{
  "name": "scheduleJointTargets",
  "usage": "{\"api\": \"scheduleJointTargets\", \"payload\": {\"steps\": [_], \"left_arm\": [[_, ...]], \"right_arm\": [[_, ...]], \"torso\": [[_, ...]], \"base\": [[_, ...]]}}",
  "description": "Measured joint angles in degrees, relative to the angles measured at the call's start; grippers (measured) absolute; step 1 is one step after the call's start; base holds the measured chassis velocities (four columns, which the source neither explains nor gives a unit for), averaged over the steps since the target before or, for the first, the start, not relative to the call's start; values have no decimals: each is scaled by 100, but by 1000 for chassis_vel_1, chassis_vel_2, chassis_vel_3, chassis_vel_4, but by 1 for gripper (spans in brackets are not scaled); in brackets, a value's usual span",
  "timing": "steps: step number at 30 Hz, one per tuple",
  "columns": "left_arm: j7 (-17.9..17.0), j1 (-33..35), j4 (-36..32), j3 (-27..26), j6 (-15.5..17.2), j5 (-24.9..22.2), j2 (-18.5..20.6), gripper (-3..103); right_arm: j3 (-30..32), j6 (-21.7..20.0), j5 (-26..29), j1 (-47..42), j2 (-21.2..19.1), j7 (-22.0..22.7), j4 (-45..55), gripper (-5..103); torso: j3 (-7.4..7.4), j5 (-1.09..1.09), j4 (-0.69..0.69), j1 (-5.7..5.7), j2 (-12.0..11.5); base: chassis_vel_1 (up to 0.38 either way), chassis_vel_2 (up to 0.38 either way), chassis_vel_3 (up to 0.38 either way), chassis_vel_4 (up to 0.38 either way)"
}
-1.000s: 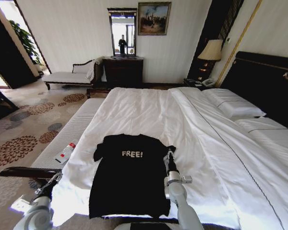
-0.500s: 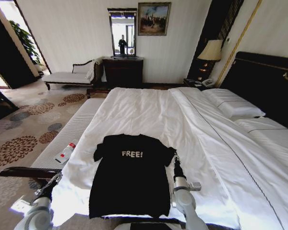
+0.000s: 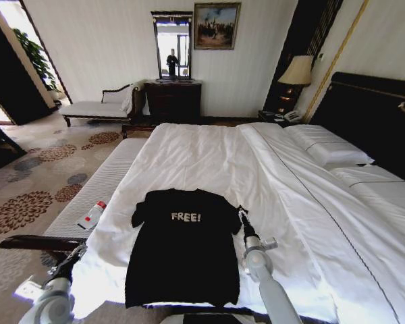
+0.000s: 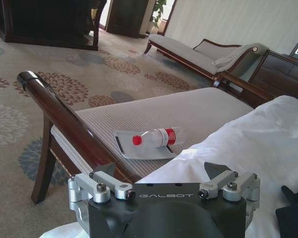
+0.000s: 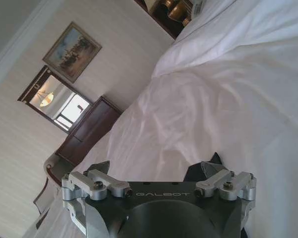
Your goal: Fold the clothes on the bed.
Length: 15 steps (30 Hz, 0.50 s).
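The right gripper [image 3: 240,214] reaches to the right sleeve of the black T-shirt [image 3: 182,243], its jaws spread wide in the wrist view with nothing clamped, while the left gripper [image 4: 161,171] hangs open and empty low at the bed's corner. The shirt lies flat, "FREE!" upward, on the near end of the white bed [image 3: 209,158]. Beside it, a cushioned bench [image 3: 98,185] carries a plastic bottle [image 4: 156,138]; beyond lie patterned carpet [image 3: 44,165], a chaise [image 3: 101,106], dresser [image 3: 173,100] and lamp [image 3: 296,71].

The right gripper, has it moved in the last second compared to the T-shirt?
Yes. The right gripper has shifted rightward, along the black T-shirt's right sleeve edge, above the white sheet.
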Motion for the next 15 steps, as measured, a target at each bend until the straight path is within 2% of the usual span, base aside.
{"api": "scheduleJointTargets", "payload": {"steps": [3,6,9,12,13,14,15], "left_arm": [[55,8,-16,33,-2,47,-11,100],[250,48,-69,103,-18,129,-17,100],[902,137,-347,348,-52,-71,-17,100],[989,69,-439,479,-8,-229,-12,100],[942,-86,-444,602,37,-255,2,100],[743,-350,-354,762,85,-184,53,100],[743,-350,-354,762,85,-184,53,100]], "right_arm": [[-5,-2,-110,-144,-10,-73,239,100],[-14,46,-368,-377,15,-143,538,100],[12,190,-580,-683,83,-174,929,100],[24,220,-592,-758,96,-172,1017,100],[31,229,-592,-803,102,-168,1052,100],[42,235,-584,-841,114,-149,1063,100],[42,235,-584,-841,114,-149,1063,100]], "torso": [[0,-1,1,0,0],[0,0,-1,0,0],[0,0,1,-1,1],[-1,1,1,-1,1],[-1,0,1,-1,1],[-1,0,0,-1,1],[-1,0,0,-1,1]], "base": [[0,0,0,0],[0,0,0,0],[0,0,0,0],[0,0,0,0],[0,0,0,0],[0,0,0,0],[0,0,0,0]]}}
